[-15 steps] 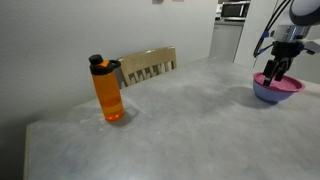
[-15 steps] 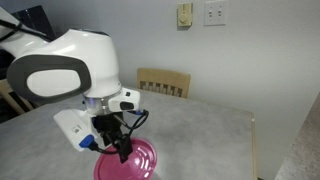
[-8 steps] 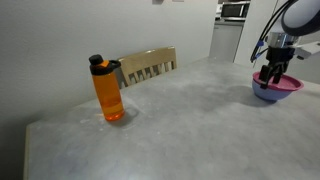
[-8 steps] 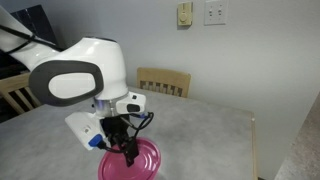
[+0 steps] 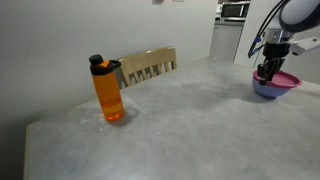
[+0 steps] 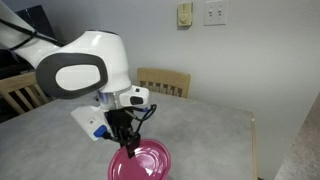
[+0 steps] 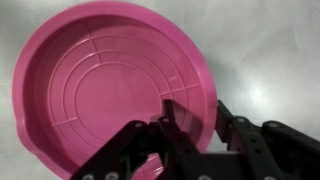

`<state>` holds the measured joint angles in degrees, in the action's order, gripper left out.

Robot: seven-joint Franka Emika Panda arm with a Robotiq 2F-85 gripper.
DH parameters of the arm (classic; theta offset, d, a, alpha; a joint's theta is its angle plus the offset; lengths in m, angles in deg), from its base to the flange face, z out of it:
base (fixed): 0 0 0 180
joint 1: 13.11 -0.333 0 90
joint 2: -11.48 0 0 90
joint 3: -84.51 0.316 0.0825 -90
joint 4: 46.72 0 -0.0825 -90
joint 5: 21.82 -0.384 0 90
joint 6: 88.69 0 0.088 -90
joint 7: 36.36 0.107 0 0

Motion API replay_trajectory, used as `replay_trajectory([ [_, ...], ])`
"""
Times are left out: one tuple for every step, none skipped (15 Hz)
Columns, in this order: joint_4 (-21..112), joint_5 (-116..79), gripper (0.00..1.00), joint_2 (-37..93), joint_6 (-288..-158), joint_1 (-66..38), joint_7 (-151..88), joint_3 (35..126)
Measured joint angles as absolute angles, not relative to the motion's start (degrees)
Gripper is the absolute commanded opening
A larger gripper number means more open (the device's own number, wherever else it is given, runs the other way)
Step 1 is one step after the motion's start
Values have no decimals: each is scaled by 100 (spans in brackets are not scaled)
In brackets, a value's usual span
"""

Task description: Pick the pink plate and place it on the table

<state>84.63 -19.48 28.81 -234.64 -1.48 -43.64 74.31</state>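
The pink plate [image 7: 100, 90] lies round and flat below the wrist camera. In an exterior view the pink plate [image 5: 283, 79] rests on top of a blue-lavender bowl [image 5: 268, 93] at the far end of the grey table [image 5: 190, 110]. My gripper [image 7: 195, 112] straddles the plate's near rim, one finger inside and one outside. The jaws stand narrowed around the rim; whether they press on it I cannot tell. In both exterior views the gripper [image 5: 268, 72] [image 6: 128, 150] points straight down at the plate [image 6: 150, 165].
An orange bottle [image 5: 108, 92] with a black cap stands upright at the other end of the table. A wooden slatted chair [image 5: 150, 64] [image 6: 165, 82] sits behind the table edge. Bare tabletop [image 6: 205, 125] lies around the plate.
The jaws have narrowed from wide open to close around the plate's rim. The arm has shifted a little and come down onto the plate.
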Motion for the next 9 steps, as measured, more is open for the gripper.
replay_trajectory([
  [8442,-1945,2,2881,-23461,-152,-4354,7431],
  [8429,-1945,1,2881,-23456,-152,-4353,7432],
  [8419,-1945,0,2883,-23452,-151,-4353,7433],
  [8414,-1946,1,2883,-23447,-151,-4353,7436],
  [8402,-1946,3,2883,-23437,-151,-4353,7438],
  [8388,-1947,3,2883,-23425,-151,-4355,7440],
  [8375,-1947,3,2883,-23416,-151,-4355,7445],
  [8362,-1947,3,2883,-23407,-151,-4355,7451],
  [8347,-1947,3,2883,-23397,-152,-4355,7457],
])
